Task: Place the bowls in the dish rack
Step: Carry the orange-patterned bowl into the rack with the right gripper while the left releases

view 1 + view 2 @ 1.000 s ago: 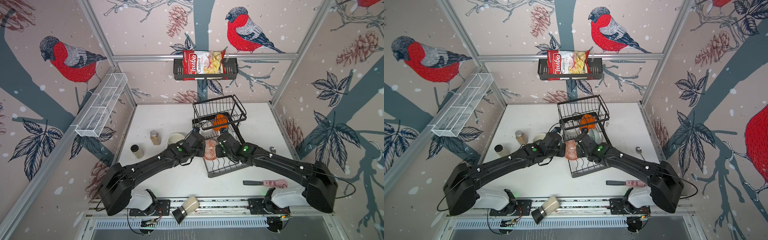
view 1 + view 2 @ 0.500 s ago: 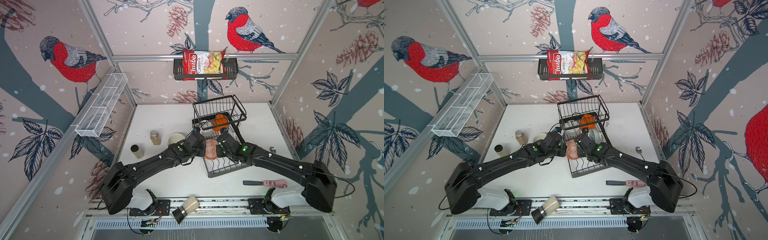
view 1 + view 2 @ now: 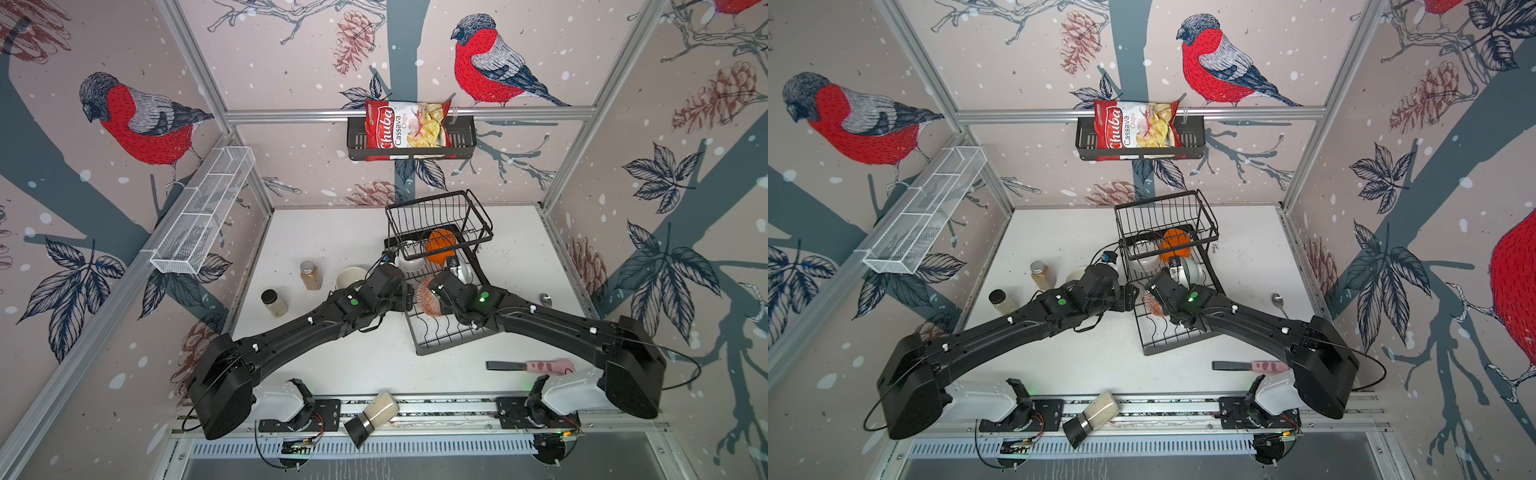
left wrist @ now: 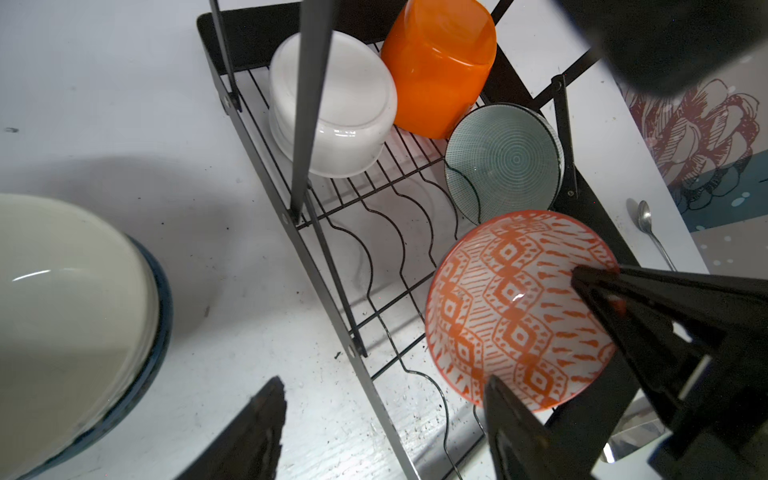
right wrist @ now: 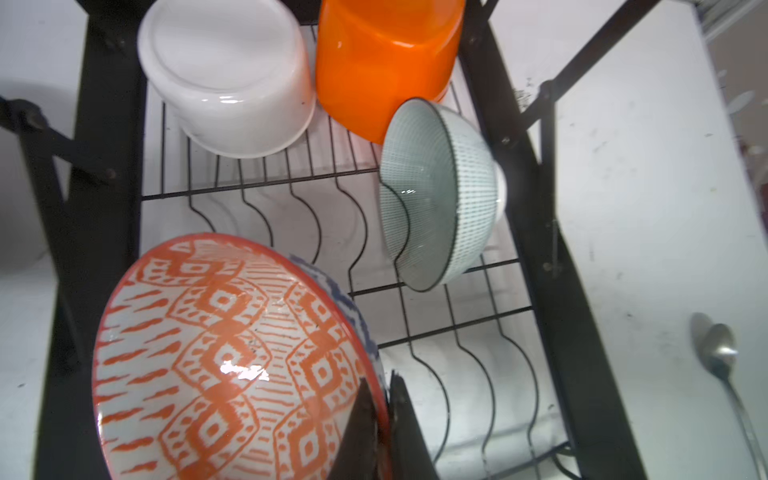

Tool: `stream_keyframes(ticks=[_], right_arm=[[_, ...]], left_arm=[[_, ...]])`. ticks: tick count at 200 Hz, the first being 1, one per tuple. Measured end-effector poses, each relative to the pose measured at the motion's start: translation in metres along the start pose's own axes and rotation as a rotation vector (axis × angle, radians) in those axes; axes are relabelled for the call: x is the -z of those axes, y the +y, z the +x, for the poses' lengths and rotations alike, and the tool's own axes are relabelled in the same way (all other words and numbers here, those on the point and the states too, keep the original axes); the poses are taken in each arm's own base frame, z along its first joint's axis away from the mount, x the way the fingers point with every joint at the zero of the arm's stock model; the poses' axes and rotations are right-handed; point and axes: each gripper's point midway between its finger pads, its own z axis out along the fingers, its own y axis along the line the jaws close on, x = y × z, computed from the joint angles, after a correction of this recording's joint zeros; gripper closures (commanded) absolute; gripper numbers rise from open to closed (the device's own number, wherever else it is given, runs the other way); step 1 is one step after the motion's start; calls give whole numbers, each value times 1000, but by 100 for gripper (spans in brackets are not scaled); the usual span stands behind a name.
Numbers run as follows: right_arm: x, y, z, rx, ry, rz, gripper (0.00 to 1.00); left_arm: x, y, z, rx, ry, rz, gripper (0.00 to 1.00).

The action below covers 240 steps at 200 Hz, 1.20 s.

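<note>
Orange-red diamond-patterned ceramic bowl [image 5: 224, 357]: it stands on edge with its rim pinched between the fingers of my right claw [image 5: 379, 386], one finger inside and one outside. The bowl hangs over the wavy dividers at the end of the black wire dish rack [image 5: 552, 291] nearest this claw; I cannot tell whether it rests on the wires. A blue-patterned edge shows just behind its rim, and I cannot tell whether that is a second bowl. Beyond the claw along the rack, a pale teal fine-lined bowl [image 5: 436, 195] stands on edge in a slot. At the far end are a plain white bowl [image 5: 224, 75] and a bright orange plastic bowl [image 5: 382, 62], both bottom-up and side by side. My left claw [image 4: 382, 380] is spread and holds nothing. One of its fingers [image 4: 511, 415] is close to the patterned bowl's lower rim, contact unclear. A cream bowl with a dark blue rim [image 4: 62, 324] sits on the white table [image 4: 124, 83] at the left claw's outer side, apart from the rack.
</note>
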Motion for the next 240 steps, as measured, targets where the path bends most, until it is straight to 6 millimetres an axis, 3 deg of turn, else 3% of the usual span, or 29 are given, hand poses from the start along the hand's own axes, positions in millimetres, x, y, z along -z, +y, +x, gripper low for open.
stream_keyframes(ticks=[73, 138, 240], right_arm=[[-2, -8, -10, 130, -82, 170, 100], [-1, -7, -21, 223, -147, 288, 100], [-5, -6, -33, 368, -193, 431, 100]], left_arm=[[20, 21, -3, 62, -66, -19, 19], [42, 43, -13, 129, -142, -1, 4], [55, 54, -16, 153, -186, 0, 4]])
